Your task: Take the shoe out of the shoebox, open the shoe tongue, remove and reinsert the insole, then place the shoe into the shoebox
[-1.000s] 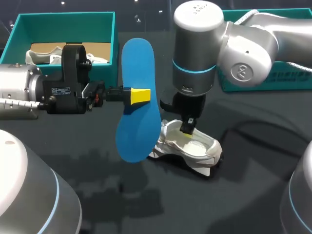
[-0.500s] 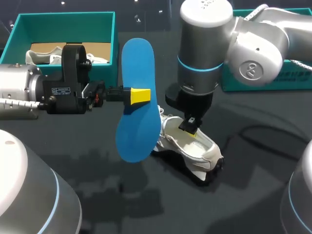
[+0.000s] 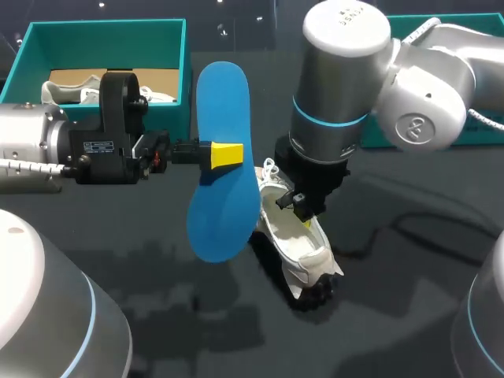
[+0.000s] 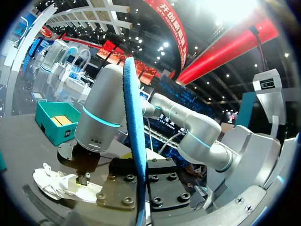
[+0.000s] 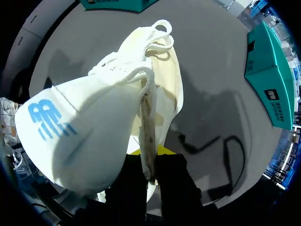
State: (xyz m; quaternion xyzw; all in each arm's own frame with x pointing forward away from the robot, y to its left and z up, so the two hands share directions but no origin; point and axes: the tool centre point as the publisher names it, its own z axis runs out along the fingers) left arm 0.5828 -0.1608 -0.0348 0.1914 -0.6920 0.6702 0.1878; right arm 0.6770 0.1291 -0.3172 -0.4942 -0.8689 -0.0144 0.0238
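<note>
My left gripper [image 3: 224,154] is shut on the blue insole [image 3: 223,213], holding it upright above the table's middle. In the left wrist view the insole [image 4: 134,141] shows edge-on, running up from between my fingers. Just right of it, my right gripper [image 3: 303,214] is shut on the side wall of the white shoe [image 3: 298,250]. The shoe is tilted, laces toward the back and heel toward the front. In the right wrist view the shoe [image 5: 89,122] fills the space ahead of my right gripper [image 5: 149,162], whose fingers pinch the rim of its opening.
A teal shoebox [image 3: 106,35] at the back left holds cardboard and another white shoe. A second teal box [image 3: 441,130] stands at the back right behind my right arm. The shadow of my right arm's hose lies on the black table right of the shoe.
My right arm has shifted right and turned, swinging the shoe's heel from the right toward the front and tipping it. The left arm and the insole have kept still.
</note>
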